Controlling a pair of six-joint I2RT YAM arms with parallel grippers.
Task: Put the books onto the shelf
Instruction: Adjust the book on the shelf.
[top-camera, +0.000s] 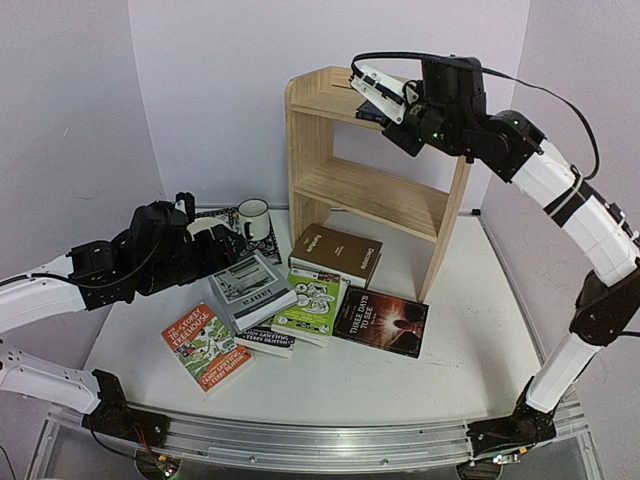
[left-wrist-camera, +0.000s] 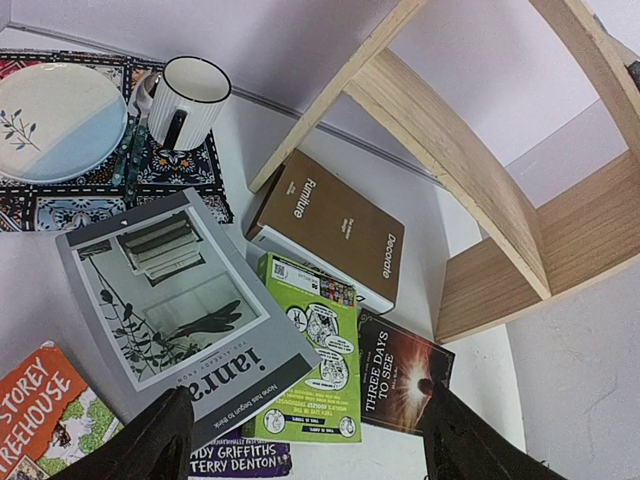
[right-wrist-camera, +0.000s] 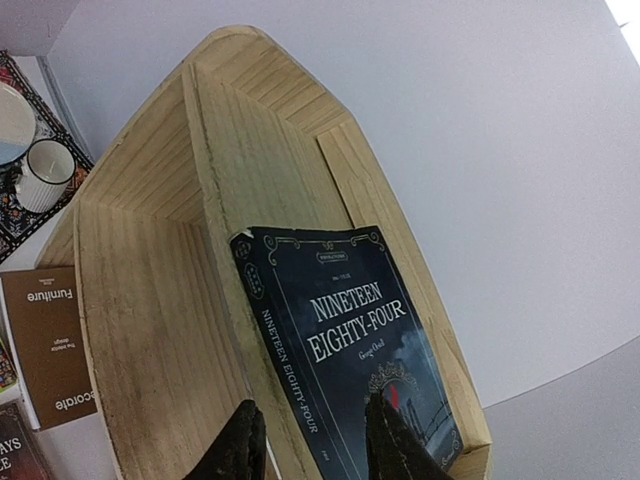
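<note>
The pine shelf (top-camera: 372, 190) stands at the back of the table. A dark book, "Nineteen Eighty-Four" (right-wrist-camera: 345, 320), lies on its top board (right-wrist-camera: 235, 240). My right gripper (right-wrist-camera: 315, 435) is at that board's edge (top-camera: 378, 98). Its jaws stand narrow, one finger over the wood and the other over the cover. Contact does not show. On the table lie a grey book (top-camera: 250, 290), a green one (top-camera: 312, 300), an orange one (top-camera: 205, 345), a brown "Decorate" (top-camera: 338, 252), a dark "Three Days to See" (top-camera: 382, 322) and a dark blue one (top-camera: 265, 342), mostly covered. My left gripper (left-wrist-camera: 310, 440) hovers open above the grey book (left-wrist-camera: 180, 290).
A patterned mat (left-wrist-camera: 60, 205) with a plate (left-wrist-camera: 55, 130) and a striped mug (left-wrist-camera: 188, 100) lies at the back left, beside the grey book. The shelf's lower board (top-camera: 375, 195) holds nothing. White walls close in behind and on both sides.
</note>
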